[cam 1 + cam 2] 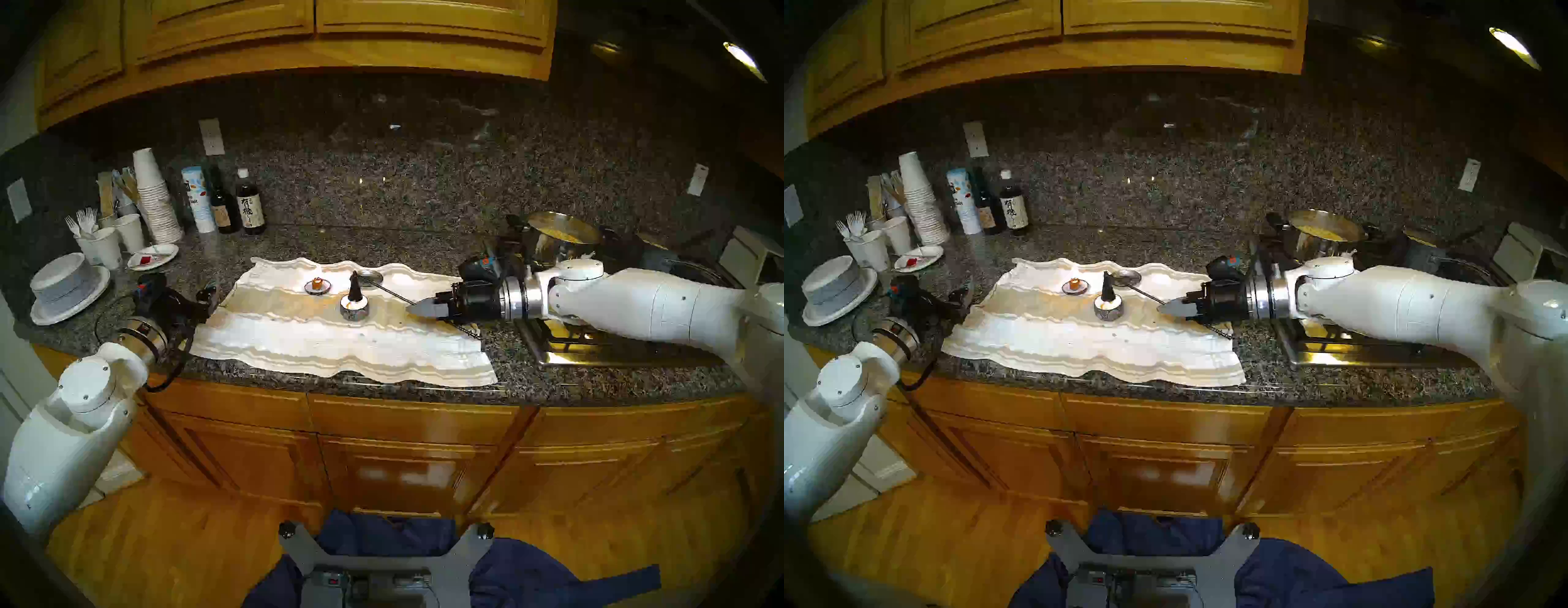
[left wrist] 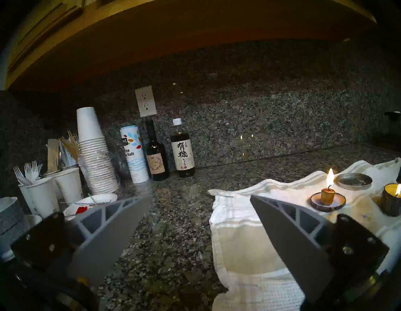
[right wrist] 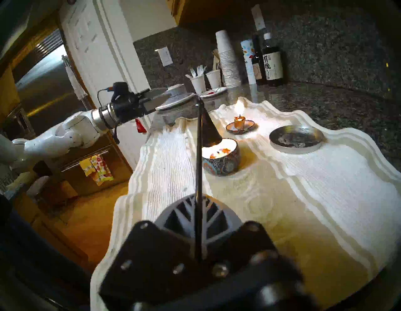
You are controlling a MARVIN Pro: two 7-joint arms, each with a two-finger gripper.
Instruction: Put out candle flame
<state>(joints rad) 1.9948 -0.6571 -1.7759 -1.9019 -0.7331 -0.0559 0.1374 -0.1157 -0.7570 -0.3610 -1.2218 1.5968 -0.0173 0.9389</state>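
Observation:
A lit candle in a patterned tin [image 1: 354, 312] stands mid-towel, also in the right wrist view [image 3: 221, 161]. A small orange candle [image 1: 317, 285] burns on a saucer behind it, its flame clear in the left wrist view [image 2: 327, 195]. My right gripper [image 1: 413, 309] is shut on the thin handle of a black cone snuffer [image 1: 354, 289]. The cone [image 3: 209, 132] hangs mouth down over the tin, with glow beneath it. My left gripper [image 2: 200, 197] is open and empty at the towel's left edge [image 1: 212, 293].
A white towel [image 1: 339, 344] covers the granite counter. The tin's lid [image 1: 369, 278] lies behind the candles. A steel pot [image 1: 560, 237] sits on the stove at the right. Stacked paper cups [image 1: 155, 199], bottles [image 1: 250, 204] and plates [image 1: 68, 288] stand at the left.

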